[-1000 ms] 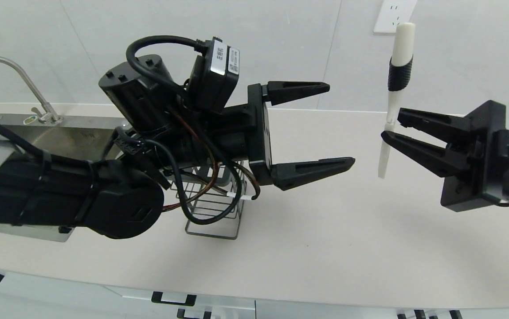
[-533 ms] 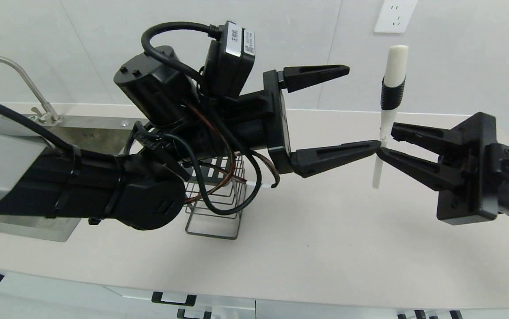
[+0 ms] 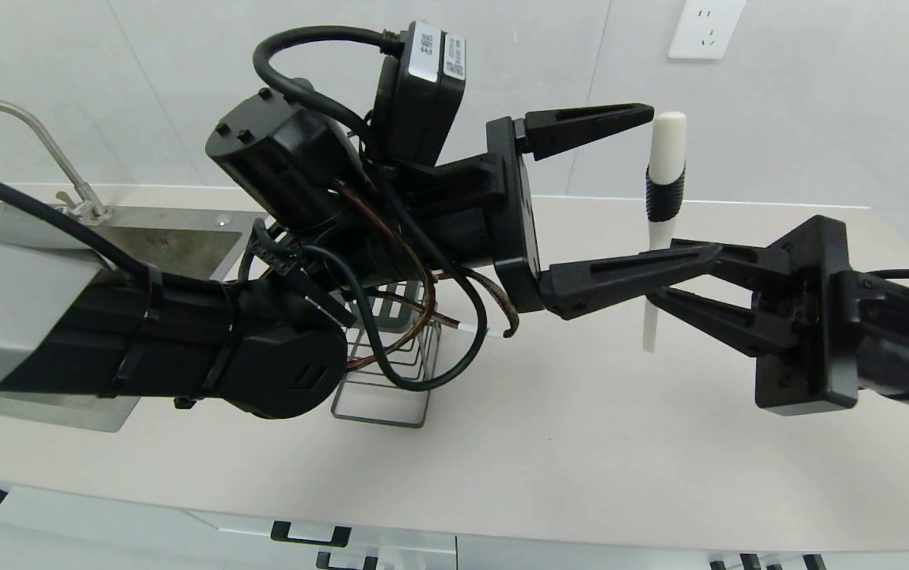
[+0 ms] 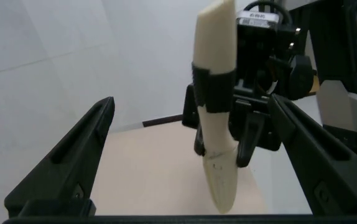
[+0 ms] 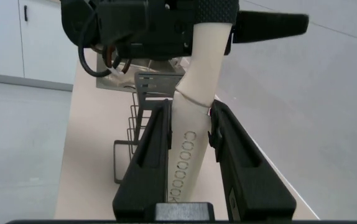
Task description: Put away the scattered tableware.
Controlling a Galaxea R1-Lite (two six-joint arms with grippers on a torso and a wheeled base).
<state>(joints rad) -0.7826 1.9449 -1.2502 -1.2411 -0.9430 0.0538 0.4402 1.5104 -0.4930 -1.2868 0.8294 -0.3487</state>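
My right jaws pinch a light, stiff, likely slippery utensil [image 3: 664, 198] by its blade; my left jaws stand spread around its ribbed grip, probably the surer hold.

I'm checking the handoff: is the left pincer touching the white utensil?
Apart. The left wrist view shows the white utensil between the open fingers of the left pincer, with a clear gap on either side.

The right end effector [image 3: 660, 269] reaches in level, its fingers clamped on an upright white utensil [image 3: 667, 138]. Facing it, the left end effector [image 3: 682, 184] is spread wide, its fingers straddling the utensil.
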